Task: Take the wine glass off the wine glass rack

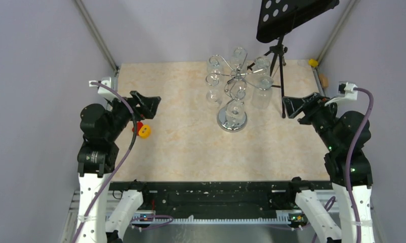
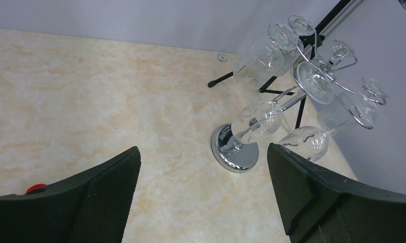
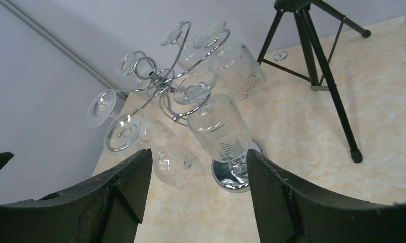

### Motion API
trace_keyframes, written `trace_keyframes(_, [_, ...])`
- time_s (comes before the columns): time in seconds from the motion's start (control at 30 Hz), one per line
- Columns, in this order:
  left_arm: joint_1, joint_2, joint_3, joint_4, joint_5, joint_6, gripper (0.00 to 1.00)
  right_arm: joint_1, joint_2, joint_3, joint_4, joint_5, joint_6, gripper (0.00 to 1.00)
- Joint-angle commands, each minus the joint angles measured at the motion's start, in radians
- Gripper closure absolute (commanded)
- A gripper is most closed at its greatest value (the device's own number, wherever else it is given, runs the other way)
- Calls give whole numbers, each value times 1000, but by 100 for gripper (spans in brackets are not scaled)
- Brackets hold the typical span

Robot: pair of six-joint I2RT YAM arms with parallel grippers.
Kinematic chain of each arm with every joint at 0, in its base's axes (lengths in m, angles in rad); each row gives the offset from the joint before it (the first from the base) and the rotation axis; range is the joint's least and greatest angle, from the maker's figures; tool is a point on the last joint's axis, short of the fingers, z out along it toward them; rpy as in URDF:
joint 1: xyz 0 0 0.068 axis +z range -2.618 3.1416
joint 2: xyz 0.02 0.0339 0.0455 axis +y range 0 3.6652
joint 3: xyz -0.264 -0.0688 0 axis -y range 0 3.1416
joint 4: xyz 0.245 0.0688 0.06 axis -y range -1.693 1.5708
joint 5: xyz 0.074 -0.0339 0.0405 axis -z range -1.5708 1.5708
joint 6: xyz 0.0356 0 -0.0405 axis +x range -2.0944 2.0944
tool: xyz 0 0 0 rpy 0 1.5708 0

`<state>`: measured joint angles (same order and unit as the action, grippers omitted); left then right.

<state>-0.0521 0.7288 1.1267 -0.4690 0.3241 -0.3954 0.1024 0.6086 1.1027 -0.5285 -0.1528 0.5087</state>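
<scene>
The silver wire wine glass rack [image 1: 233,76] stands on a round chrome base [image 1: 232,120] at the table's back middle. Several clear wine glasses hang upside down from its curled arms, one of them on the right side [image 1: 262,92]. The rack also shows in the left wrist view [image 2: 312,76] and in the right wrist view [image 3: 163,83], where a patterned glass [image 3: 218,126] hangs nearest. My left gripper [image 1: 146,105] is open and empty, far left of the rack. My right gripper [image 1: 298,106] is open and empty, just right of the rack.
A black tripod music stand [image 1: 279,55] stands right behind the rack at the back right, its legs near my right gripper. A red and yellow toy [image 1: 143,131] lies by my left gripper. Grey walls close in both sides.
</scene>
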Motion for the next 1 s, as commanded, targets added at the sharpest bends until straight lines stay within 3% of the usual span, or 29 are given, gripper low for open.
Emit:
trace_keyframes(0.0, [4,-7,-5,62,20,-9,1,9,19,-15,90,-117,25,29])
trace_keyframes(0.27, [5,-13,-27,114,192,-36,1,10,37,-110,370,-408,222,29])
trace_keyframes(0.47, [4,-26,-68,176,280,-68,1,9,1,-242,692,-370,609,32])
trace_keyframes(0.8, [5,-19,-71,163,222,-80,2,11,3,-246,538,-231,719,42])
trace_keyframes(0.97, [4,-10,-71,149,184,-80,2,69,64,-236,500,-199,687,35])
